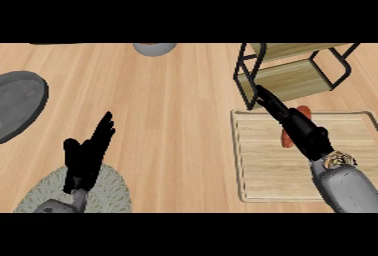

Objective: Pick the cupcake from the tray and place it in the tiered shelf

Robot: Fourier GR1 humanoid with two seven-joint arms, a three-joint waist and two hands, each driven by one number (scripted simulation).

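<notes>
A wooden tray (260,180) lies at the right of the counter. On it sits an orange-red thing, mostly hidden under my right hand (306,132). Only its edges show, on either side of the hand. That hand lies over it, open, with straight fingers pointing up and left toward the tiered shelf (295,80). The shelf has a black wire frame and wooden levels and stands just beyond the tray's far edge. My fingertips reach its lower front bar. My left hand (88,155) rests open at the lower left, fingers up.
A round woven mat (111,192) lies under my left forearm. A dark grey plate (18,102) sits at the left edge. A grey bowl (153,48) shows at the top edge. Bare wood counter spans the middle.
</notes>
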